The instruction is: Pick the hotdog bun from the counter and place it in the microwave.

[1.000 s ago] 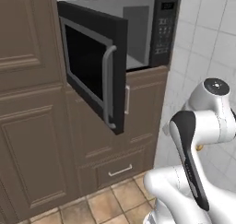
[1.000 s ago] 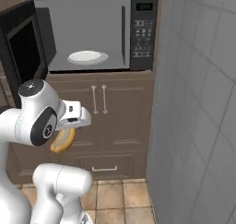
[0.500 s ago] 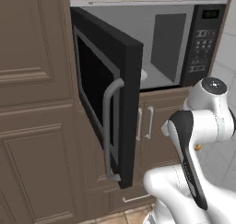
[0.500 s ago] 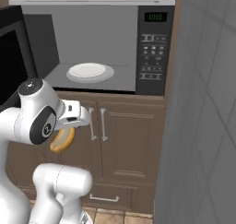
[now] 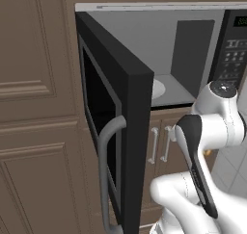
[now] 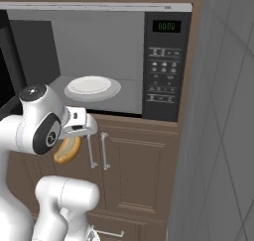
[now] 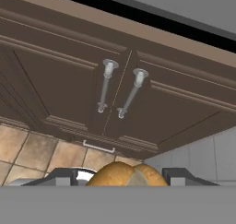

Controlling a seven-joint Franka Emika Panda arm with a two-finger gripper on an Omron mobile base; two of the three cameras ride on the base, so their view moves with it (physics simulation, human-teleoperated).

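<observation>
1. The golden-brown oblong hotdog bun (image 6: 66, 150) hangs clamped in the white arm's two-finger gripper (image 6: 69, 146), below the sill of the big built-in microwave (image 6: 163, 66) and well clear of its pale grey floor.
2. The jaws are closed on the bun; in the hand view it bulges between the two dark tips (image 7: 127, 176).
3. The black-framed glass door (image 5: 118, 132) stands wide open, leaving the cavity free for loading.
4. A round pale plate (image 6: 90, 85) sits inside, the likely landing spot.
5. The bun's long axis runs across the jaws and tilts downward in the right base view.
6. It needs lifting above the sill first, I judge.
</observation>
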